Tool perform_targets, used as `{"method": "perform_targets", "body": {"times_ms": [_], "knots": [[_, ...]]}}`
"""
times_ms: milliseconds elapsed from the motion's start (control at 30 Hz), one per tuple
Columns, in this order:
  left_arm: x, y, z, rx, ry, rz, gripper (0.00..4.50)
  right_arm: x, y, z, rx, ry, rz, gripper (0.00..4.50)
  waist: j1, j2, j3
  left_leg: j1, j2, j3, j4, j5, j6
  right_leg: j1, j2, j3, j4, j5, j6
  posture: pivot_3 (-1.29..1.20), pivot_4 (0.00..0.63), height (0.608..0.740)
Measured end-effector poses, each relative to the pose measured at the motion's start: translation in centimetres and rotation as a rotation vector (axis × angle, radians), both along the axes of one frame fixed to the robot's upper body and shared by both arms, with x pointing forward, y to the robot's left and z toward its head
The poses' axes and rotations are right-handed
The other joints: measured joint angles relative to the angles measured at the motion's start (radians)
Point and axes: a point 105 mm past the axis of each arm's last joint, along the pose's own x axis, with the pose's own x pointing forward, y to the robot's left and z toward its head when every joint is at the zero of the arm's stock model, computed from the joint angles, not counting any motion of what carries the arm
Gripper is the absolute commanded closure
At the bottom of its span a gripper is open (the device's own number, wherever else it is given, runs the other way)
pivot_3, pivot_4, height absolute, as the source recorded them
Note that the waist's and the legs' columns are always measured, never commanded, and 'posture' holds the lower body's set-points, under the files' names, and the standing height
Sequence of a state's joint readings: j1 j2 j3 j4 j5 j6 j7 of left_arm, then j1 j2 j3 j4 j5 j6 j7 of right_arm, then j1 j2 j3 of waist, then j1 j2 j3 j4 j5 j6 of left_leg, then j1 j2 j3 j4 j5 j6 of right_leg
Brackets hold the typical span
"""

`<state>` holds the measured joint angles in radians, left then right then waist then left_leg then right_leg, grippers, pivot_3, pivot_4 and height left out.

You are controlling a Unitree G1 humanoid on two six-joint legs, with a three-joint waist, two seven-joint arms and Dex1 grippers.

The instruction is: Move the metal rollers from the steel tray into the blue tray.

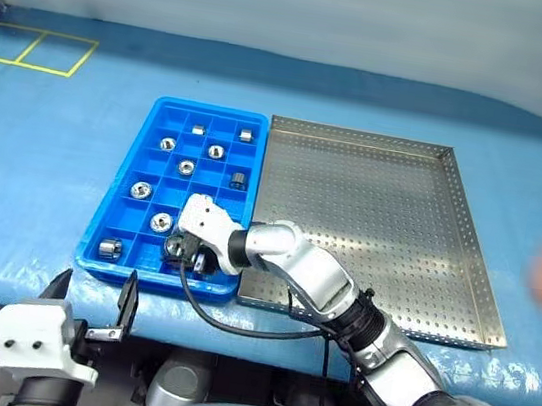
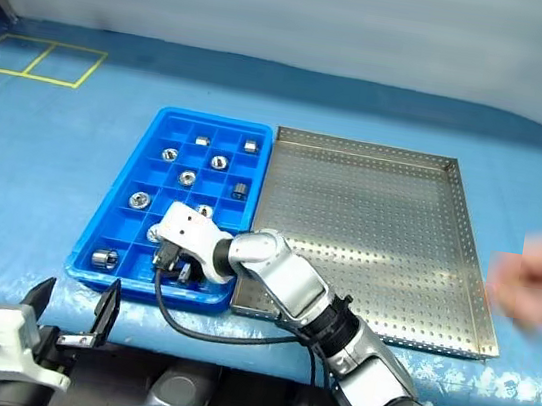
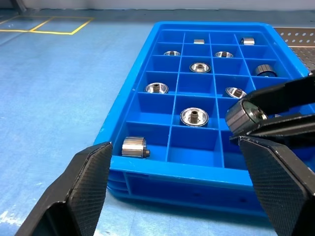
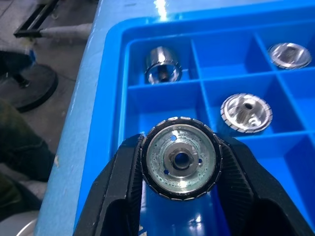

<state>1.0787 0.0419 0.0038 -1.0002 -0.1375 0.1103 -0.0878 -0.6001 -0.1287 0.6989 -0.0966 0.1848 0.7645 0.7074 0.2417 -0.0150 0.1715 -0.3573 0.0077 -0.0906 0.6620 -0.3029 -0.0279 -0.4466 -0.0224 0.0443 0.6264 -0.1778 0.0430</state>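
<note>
Right gripper (image 4: 181,162) clamped on a roller (image 4: 180,163), over the blue tray's (image 1: 106,263) near row (steel tray (image 1: 466,251) alongside). Left gripper (image 1: 91,295) wide open, empty, off its near edge.

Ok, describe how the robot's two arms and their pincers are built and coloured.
Right arm: glossy silver-grey rounded shells, black ribbed joint collars, a white wrist block and a loose black cable. Right pincer: two black ridged fingers. Left pincer: two black textured, wedge-shaped fingers on a white housing with two small holes.
</note>
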Motion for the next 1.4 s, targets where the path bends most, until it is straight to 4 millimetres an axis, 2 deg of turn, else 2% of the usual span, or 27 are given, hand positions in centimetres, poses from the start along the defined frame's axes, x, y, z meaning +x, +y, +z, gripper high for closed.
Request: {"method": "perform_targets", "body": {"times_ms": [367,600,667,1400], "knots": [[1.0,-0.4,0.3,0.003,-0.033,-0.045,0.0,0.0,-0.8,0.1,-0.025,0.006,-0.017,2.79,0.028,0.001,0.0,-0.001,0.0,0.0,-0.001,-0.001,0.0,-0.001,0.0,0.0,-0.001,-0.001,0.0,0.53,0.15,0.74],[1.3,-0.5,0.3,0.011,-0.035,-0.065,0.0,0.6,-1.5,0.2,-0.024,0.017,-0.054,0.45,0.031,0.001,0.0,-0.001,0.0,0.0,-0.001,-0.001,0.0,0.0,0.0,0.0,-0.001,-0.001,0.001,0.52,0.15,0.74],[1.4,-0.6,0.3,0.011,-0.038,-0.07,0.0,0.7,-1.7,0.2,-0.025,0.017,-0.064,0.06,0.03,0.001,0.0,0.0,0.0,0.0,-0.001,-0.001,0.0,0.0,0.0,0.0,-0.001,-0.002,0.001,0.52,0.15,0.74],[1.9,-0.6,0.3,0.005,-0.044,-0.101,0.0,0.5,-1.8,0.3,-0.026,0.014,-0.065,0.06,0.031,0.001,0.0,0.0,0.0,0.001,-0.001,-0.003,0.0,0.0,0.0,0.0,-0.001,-0.004,0.002,0.49,0.15,0.74]]}}
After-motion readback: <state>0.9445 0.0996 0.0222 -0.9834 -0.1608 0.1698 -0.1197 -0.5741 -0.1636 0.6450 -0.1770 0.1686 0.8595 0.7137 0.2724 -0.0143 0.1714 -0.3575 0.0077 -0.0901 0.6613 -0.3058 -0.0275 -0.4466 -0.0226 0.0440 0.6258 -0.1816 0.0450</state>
